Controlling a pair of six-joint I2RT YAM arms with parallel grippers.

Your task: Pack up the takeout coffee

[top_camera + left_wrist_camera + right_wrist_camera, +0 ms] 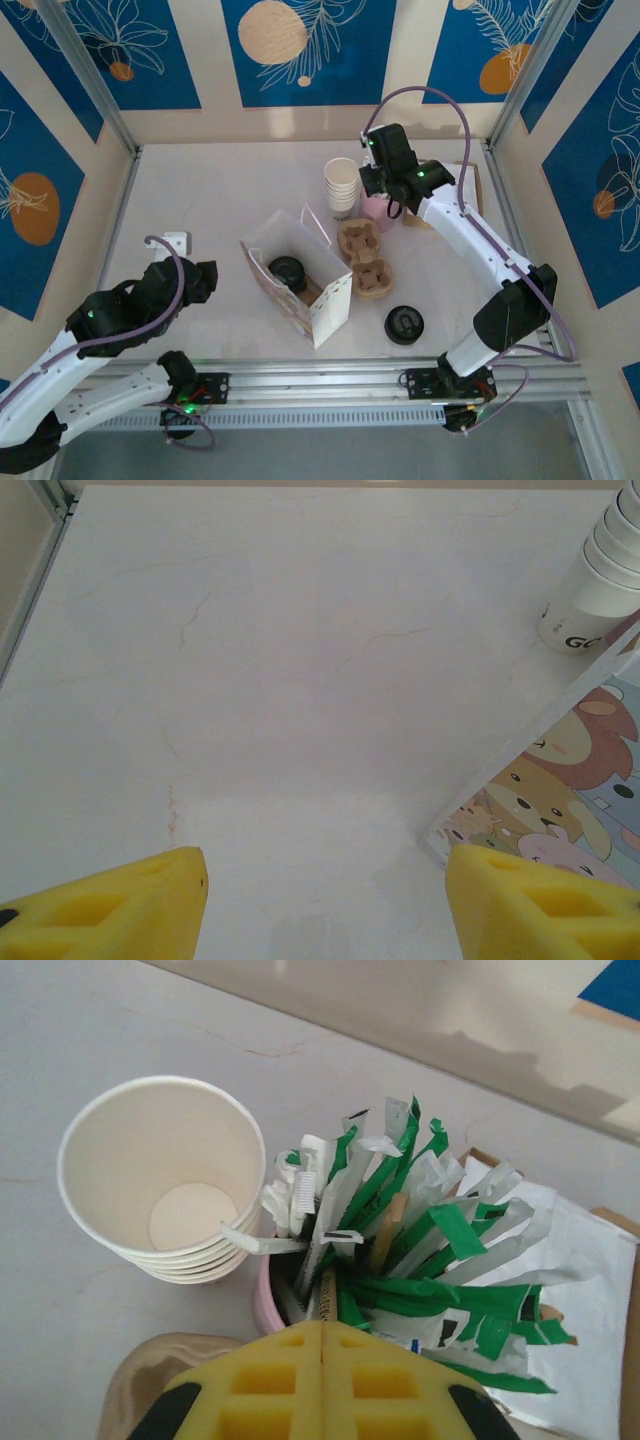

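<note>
The takeout coffee (287, 272), a small cup under a round black plastic lid, stands inside the open white paper bag (318, 235) in the middle of the pale marbled bench (200, 190). From above, the lid shows between the bag's walls. The left wrist camera catches the bag's side printed with cartoon animals.

The left claw (325, 875) hangs well above the bench to the left of the bag. Its 2 yellow pads are spread well apart with bare bench between them, and it holds nothing.

The right claw (322, 1345) reaches to the far side of the bench, over a pink cup (265, 1295) stuffed with green and white paper packets (420, 1250). Its 2 yellow pads are pressed together so that just a seam shows between them. Their tips sit at the upper part of the packets, but whether a thin packet is pinched there cannot be told.

Touching the pink cup on its left is a stack of lidless cream paper cups (160, 1175). 2 brown moulded cardboard cup holders (371, 278) lie just right of the bag. A low black lid piece (404, 324) rests on the bench nearer the arms' bases, apart from the bag. A small white square object (176, 242) sits near the left claw.
</note>
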